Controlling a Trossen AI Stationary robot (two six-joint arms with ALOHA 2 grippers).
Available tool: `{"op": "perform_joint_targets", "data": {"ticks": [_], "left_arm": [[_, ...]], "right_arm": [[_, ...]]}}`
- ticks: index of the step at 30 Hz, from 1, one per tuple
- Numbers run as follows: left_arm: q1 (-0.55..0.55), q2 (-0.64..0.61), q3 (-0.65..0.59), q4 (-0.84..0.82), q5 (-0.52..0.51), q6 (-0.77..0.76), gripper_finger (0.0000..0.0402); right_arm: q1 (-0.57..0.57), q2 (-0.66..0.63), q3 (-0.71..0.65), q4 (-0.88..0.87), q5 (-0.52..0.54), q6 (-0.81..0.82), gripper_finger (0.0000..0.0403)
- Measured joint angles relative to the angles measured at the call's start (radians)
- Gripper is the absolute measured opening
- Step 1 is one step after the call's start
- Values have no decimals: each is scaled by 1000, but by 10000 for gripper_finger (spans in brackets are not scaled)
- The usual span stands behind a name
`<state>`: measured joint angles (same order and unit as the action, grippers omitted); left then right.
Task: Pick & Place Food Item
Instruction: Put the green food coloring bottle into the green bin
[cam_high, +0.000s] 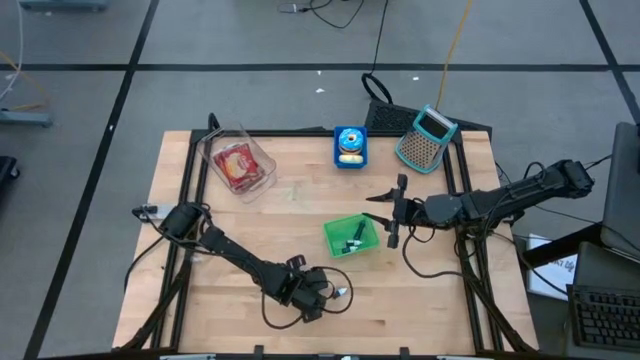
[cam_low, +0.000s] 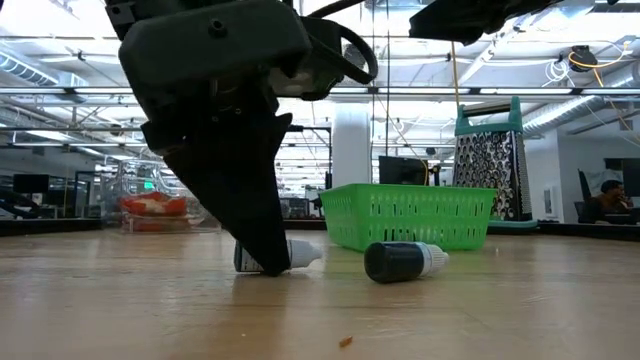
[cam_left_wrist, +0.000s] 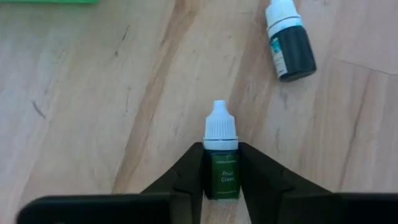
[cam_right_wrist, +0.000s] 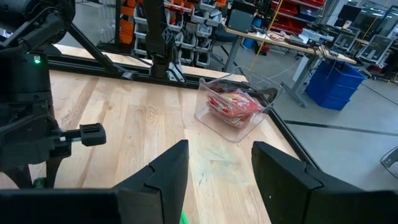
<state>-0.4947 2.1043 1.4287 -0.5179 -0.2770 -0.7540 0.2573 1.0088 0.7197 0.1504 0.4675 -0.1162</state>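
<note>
The counter (cam_high: 240, 225) is pale wood planks on a black frame, standing on a grey floor crossed with dark tape lines; behind it the low view shows an open workshop with white ceiling trusses, shelving and a seated person far off at the right.

Near the counter's front edge the left gripper (cam_left_wrist: 221, 165) is down at the surface, its two dark fingers (cam_left_wrist: 186, 177) pinching a small dropper bottle (cam_left_wrist: 221, 155) — each pressed against one side of the green body, the white cap pointing out past the tips. The label between the fingers reads "Fruit Green". A second dropper bottle (cam_left_wrist: 289, 40), dark with a white cap, lies on its side just beside it, apart from the fingers.

A green basket (cam_high: 351, 236) sits mid-counter, beyond both bottles. The right gripper (cam_right_wrist: 217, 180) hangs above the counter to the basket's right, fingers spread and holding nothing. At the back stand a clear tub of red food (cam_high: 238, 163), a blue box (cam_high: 350, 147) and a teal grater (cam_high: 428, 139) — no writing on them can be read.
</note>
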Motion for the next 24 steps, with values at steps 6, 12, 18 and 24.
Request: {"op": "perform_joint_targets", "data": {"ticks": [6,12,18,24], "left_arm": [[27,-80,0,7,-61,59,78],[77,-141,0,67,-158,139,106],[154,-162,1,164,-166,293,92],[237,-167,2,213,-119,408,62]], "right_arm": [[0,0,0,1,0,0,164],[0,0,0,0,0,0,164],[0,0,0,1,0,0,164],[0,0,0,2,0,0,164]]}}
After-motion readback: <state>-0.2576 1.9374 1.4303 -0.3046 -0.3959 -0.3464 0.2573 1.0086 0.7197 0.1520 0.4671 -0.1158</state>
